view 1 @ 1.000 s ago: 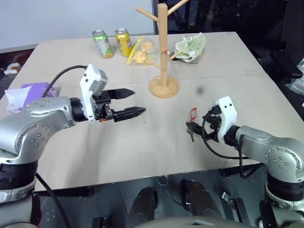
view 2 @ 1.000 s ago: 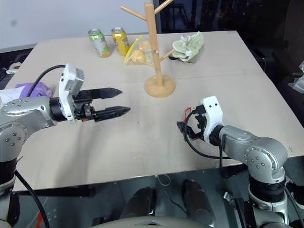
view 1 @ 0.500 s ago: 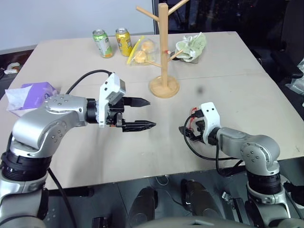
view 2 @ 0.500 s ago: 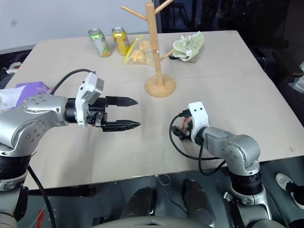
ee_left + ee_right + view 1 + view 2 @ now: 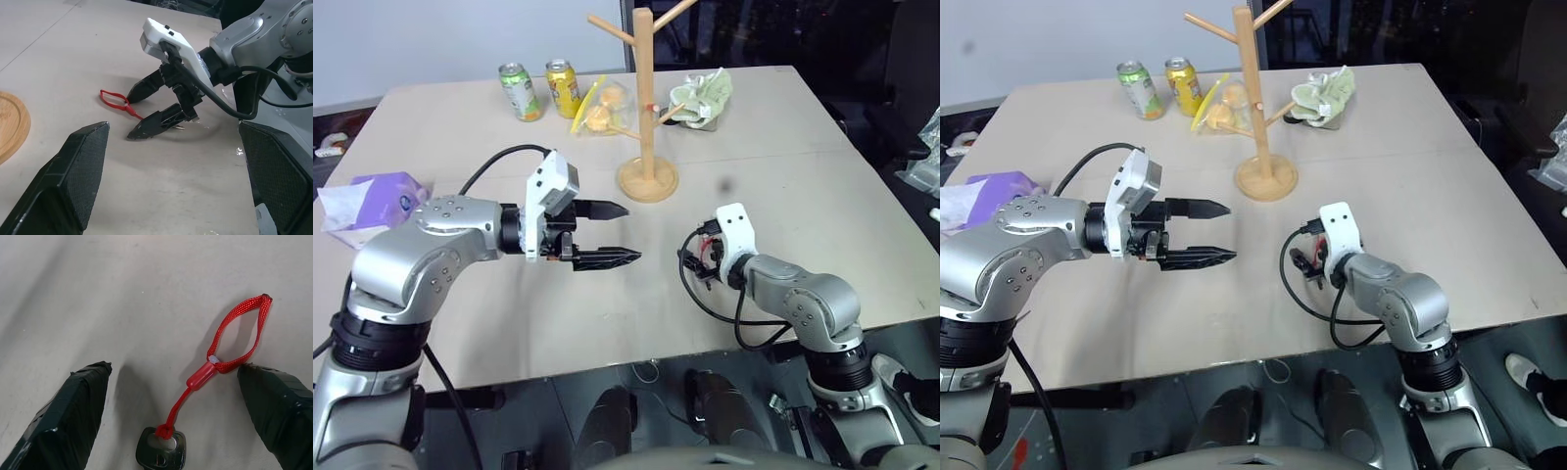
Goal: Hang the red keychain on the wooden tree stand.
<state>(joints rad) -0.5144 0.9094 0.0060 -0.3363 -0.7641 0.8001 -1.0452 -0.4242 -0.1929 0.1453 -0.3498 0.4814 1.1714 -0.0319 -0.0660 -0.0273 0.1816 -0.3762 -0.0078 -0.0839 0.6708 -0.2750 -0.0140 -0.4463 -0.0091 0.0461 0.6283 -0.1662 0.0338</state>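
The red keychain (image 5: 200, 377) lies flat on the table, its red loop at one end and its dark key (image 5: 161, 451) at the other. My right gripper (image 5: 174, 367) stands open low over it, one finger on each side, and one finger touches the strap. In the left wrist view the loop (image 5: 134, 113) sticks out past the right gripper's (image 5: 131, 116) tips. My left gripper (image 5: 632, 233) hovers open and empty above the table's middle, pointing at the right one. The wooden tree stand (image 5: 646, 98) rises upright on its round base (image 5: 648, 182) behind both grippers.
At the table's back left stand a green can (image 5: 519, 90) and a yellow can (image 5: 564, 86). Beside them, close to the stand, is a plastic bag of round yellow things (image 5: 602, 110). A green cloth (image 5: 703, 96) lies behind the stand, and a purple tissue box (image 5: 374, 194) is at the left edge.
My right gripper has come in leftwards and lower until its fingers straddle the keychain. My left gripper has swung right towards the table's middle. The keychain has stayed in place.
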